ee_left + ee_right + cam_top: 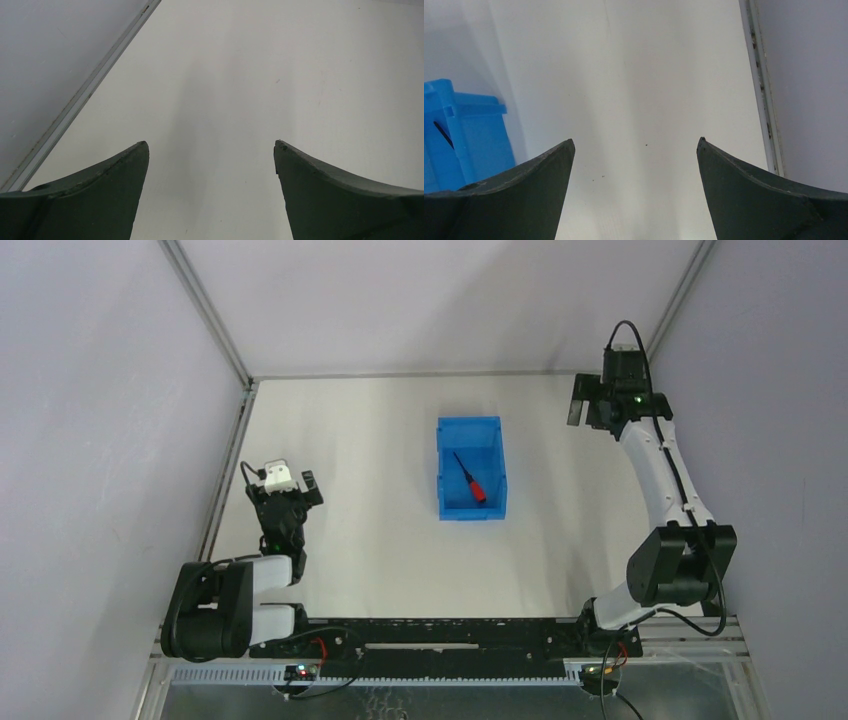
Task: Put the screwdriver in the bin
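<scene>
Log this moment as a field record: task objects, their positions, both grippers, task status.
screwdriver: lying diagonally on the bin's floor, red handle toward the near right, shaft toward the far left
bin: blue, standing on the table near its centre, between the two arms
left gripper: open, empty, over bare table at the left side
right gripper: open, empty, at the far right, with the bin to its left
contact: neither gripper touches the bin or the screwdriver
task status: screwdriver is in the bin
</scene>
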